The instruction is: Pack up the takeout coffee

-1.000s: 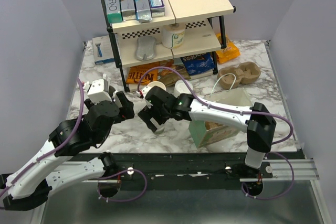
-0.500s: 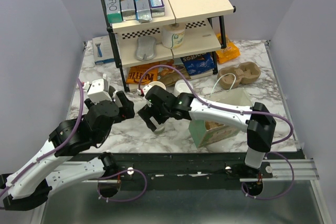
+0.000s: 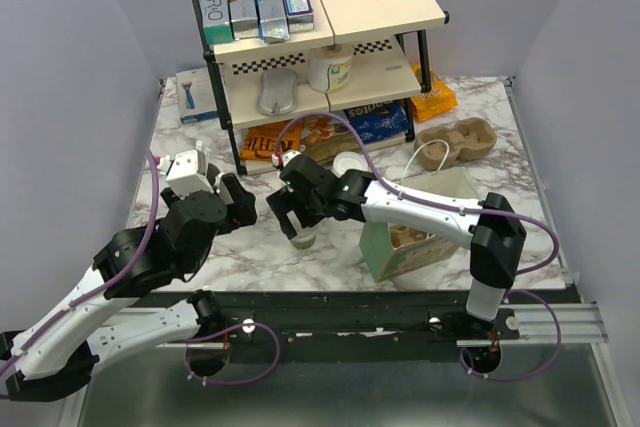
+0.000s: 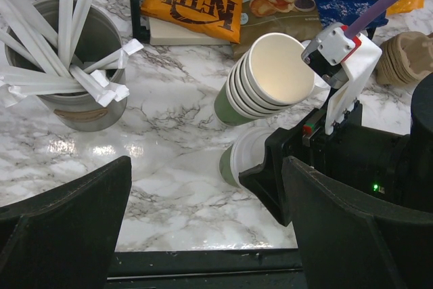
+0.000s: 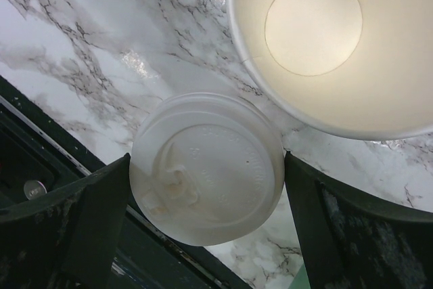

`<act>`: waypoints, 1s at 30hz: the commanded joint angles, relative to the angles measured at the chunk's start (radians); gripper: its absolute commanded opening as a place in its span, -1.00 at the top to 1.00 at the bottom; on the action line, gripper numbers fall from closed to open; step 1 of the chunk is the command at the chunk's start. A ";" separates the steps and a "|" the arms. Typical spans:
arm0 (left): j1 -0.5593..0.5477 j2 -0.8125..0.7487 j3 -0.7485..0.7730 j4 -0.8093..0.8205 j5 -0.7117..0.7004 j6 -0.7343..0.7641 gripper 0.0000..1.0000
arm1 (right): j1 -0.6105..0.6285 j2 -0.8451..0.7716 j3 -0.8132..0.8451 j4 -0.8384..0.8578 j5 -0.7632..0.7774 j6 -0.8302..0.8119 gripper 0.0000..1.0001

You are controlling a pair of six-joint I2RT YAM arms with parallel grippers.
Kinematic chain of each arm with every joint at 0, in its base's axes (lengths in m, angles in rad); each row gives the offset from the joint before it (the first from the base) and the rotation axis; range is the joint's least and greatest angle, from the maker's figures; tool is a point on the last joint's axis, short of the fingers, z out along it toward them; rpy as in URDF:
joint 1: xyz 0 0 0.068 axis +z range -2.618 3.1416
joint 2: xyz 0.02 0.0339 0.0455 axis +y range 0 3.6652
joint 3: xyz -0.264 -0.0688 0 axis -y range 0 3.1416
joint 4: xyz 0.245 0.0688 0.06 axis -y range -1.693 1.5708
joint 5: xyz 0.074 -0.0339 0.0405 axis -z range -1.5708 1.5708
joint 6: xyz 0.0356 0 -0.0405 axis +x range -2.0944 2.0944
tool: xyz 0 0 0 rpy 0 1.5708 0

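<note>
Takeout coffee (image 5: 206,167), small lidded green paper cup: light and crushable, I reckon. My right claw (image 5: 205,191) gapes wide, straddling it; I'd squeeze the sidewalls gently.

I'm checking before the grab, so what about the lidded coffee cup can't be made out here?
Top view: the lidded coffee cup is mostly hidden under the right hand.
Left wrist view: that hand covers the cup's right side.
Right wrist view: only its lid shows; the sides lie hidden beneath.
</note>
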 commanded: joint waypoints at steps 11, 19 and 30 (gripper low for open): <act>0.004 -0.004 -0.009 0.034 -0.019 0.021 -0.98 | -0.007 0.025 -0.032 -0.013 0.012 0.011 -0.81; 0.002 -0.006 -0.007 0.041 -0.019 0.027 -0.98 | -0.009 -0.019 -0.059 -0.002 0.020 0.002 -0.61; 0.002 -0.020 -0.012 0.077 -0.005 0.044 -0.98 | -0.009 -0.192 -0.072 0.007 -0.042 -0.047 -0.37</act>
